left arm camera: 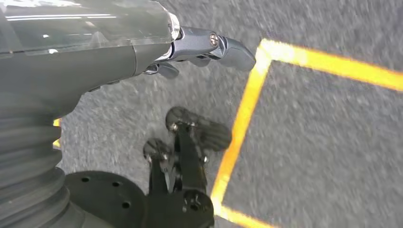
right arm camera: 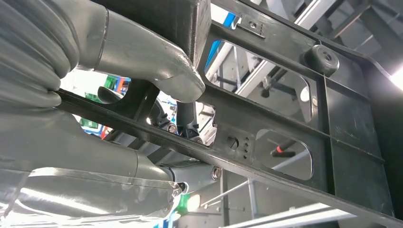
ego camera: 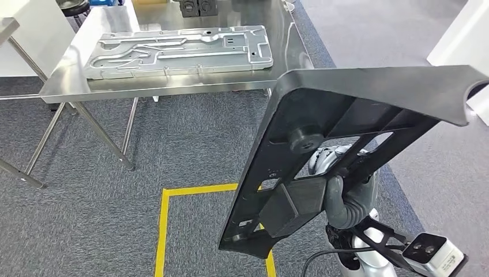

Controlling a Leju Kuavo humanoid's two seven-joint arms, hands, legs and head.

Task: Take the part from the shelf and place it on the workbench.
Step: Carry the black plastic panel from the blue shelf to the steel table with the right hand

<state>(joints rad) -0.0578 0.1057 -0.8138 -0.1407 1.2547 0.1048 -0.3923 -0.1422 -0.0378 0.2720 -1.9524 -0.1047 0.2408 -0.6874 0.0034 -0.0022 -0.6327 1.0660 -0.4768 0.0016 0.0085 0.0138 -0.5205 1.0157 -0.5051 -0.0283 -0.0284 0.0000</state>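
Above the grey carpet, a large black plastic frame part (ego camera: 346,115) is gripped by the right hand (ego camera: 340,193); the left hand (left arm camera: 209,47) hangs open, well short of the steel surface (ego camera: 115,26).

Part (ego camera: 323,124), right half of the head view: matte black throughout, dark ribbed underside. Right hand (ego camera: 340,193) at lower right: grey ribbed cover and grey thumb; arm silver. Wrist camera (ego camera: 433,253), lower right corner: white housing with a black face. Workbench (ego camera: 109,43), upper left: bare brushed silver steel, silver legs. Stamped plate (ego camera: 179,52) on it: pale silver-grey with a raised channel pattern. Carpet (ego camera: 173,144): blue-grey, finely speckled. Floor tape (ego camera: 163,231), lower centre: bright yellow lines. Left hand (left arm camera: 190,47), upper centre of the left wrist view: dark grey fingers, grey cover.
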